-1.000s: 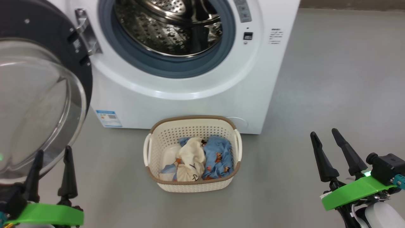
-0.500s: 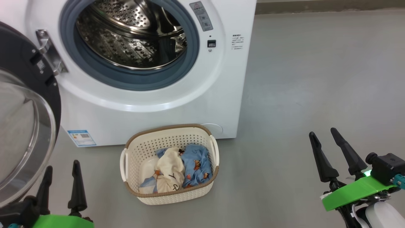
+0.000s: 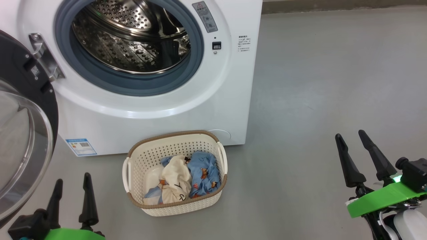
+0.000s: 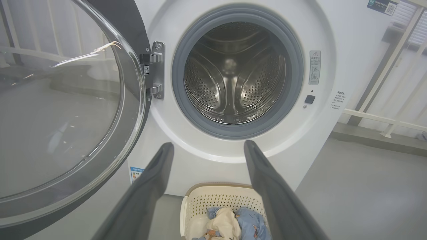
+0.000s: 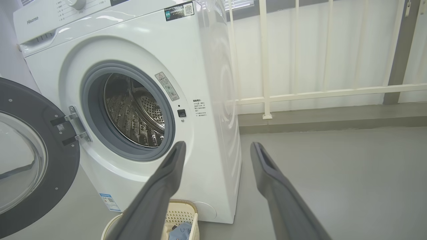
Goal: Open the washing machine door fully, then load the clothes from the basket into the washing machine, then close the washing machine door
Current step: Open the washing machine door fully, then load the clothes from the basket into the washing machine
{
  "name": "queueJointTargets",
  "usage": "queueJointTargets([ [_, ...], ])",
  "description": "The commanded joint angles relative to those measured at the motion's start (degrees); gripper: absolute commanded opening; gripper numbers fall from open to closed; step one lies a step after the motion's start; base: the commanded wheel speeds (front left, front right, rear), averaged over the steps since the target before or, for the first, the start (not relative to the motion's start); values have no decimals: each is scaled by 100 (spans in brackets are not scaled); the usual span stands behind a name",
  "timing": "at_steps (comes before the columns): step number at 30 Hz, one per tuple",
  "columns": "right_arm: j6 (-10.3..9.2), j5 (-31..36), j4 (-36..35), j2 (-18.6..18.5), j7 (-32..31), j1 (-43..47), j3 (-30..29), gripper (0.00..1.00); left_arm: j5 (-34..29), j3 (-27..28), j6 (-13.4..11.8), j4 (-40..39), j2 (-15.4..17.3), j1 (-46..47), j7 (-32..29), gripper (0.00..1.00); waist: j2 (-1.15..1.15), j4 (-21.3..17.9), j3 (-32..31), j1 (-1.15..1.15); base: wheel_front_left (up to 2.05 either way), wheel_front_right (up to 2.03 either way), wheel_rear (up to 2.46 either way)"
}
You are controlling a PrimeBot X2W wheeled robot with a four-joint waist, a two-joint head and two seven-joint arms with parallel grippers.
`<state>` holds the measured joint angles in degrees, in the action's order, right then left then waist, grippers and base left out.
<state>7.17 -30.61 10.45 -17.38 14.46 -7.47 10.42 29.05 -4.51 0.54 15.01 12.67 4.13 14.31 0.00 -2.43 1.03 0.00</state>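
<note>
The white washing machine (image 3: 160,113) stands ahead with its steel drum (image 3: 126,36) exposed. Its washing machine door (image 3: 23,133) is swung wide to the left, black rim and glass bowl facing me; it also shows in the wrist views (image 4: 63,110) (image 5: 30,160). On the floor in front sits the cream basket (image 3: 173,205) holding the clothes (image 3: 186,176), blue printed pieces and a cream-white one. My left gripper (image 3: 72,181) is open at the lower left, near the door's lower edge. My right gripper (image 3: 350,134) is open at the lower right, well right of the basket. Both hold nothing.
Grey floor (image 3: 317,100) spreads to the right of the machine. A white railing (image 5: 300,93) and a raised kerb run behind the machine's right side. A blue label sticker (image 3: 81,146) is on the machine's lower left front.
The head camera has swung right, so machine, door and basket shifted left in the picture. The left gripper sits lower and the right gripper slightly higher in view. Both stay open.
</note>
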Motion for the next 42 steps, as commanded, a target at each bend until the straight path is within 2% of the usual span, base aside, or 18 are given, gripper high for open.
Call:
queueJointTargets([
  [1,32,62,-152,-133,54,-14,18,100,-66,206,30,-67,65,104,62,100,0,11,7,0,0,0,0],
  [31,32,76,-140,-146,54,-1,39,100,-366,446,271,-27,-126,157,68,100,0,52,33,0,1,-1,0],
  [42,32,74,-152,-126,54,-41,23,100,-410,539,325,-60,-173,207,69,100,0,70,140,0,97,-97,0],
])
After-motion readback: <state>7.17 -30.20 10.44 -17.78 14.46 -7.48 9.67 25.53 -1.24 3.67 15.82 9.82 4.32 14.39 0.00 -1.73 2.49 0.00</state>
